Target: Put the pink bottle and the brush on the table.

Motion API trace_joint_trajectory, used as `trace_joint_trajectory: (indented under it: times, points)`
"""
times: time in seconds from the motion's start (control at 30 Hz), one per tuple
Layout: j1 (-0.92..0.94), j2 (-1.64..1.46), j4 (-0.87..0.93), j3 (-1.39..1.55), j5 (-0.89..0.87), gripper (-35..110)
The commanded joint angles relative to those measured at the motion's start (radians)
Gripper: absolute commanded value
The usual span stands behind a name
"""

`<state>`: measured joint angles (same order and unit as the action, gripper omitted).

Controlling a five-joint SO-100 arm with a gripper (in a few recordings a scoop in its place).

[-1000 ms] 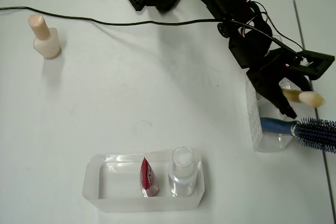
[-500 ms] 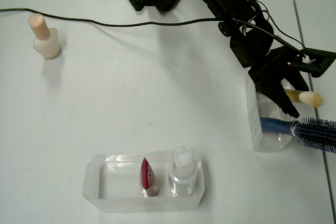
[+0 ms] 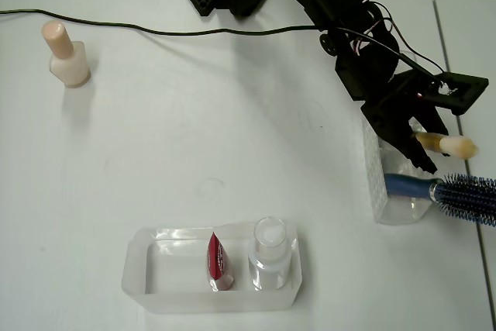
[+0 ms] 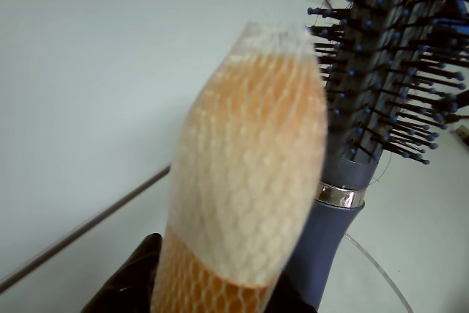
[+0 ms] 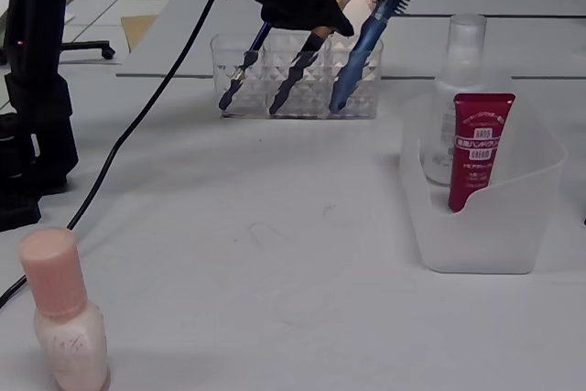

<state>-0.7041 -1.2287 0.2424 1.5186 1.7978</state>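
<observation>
While the small pale pink bottle with a round cap (image 5: 59, 313) stands near on the plain white table (image 5: 275, 254), far back the black gripper (image 3: 422, 143) is closing around the black-handled fluffy cream brush (image 3: 448, 144), in a clear ribbed holder (image 5: 298, 80), beside a blue spiky hairbrush (image 3: 457, 191).

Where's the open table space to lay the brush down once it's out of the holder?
The wide bare patch of table between the pink bottle, the frosted tray and the clear holder. It's crowded at the holder: brush, hairbrush, tool.
</observation>
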Motion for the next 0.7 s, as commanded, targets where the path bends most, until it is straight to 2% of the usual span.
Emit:
trace_joint_trajectory:
  times: [0.0,0.3,0.67]
  points:
    - [-0.009,-0.080,0.015,-0.014,0.015,12]
    - [-0.014,-0.089,0.043,-0.031,0.014,2]
    - [-0.014,-0.110,0.044,-0.009,0.014,0]
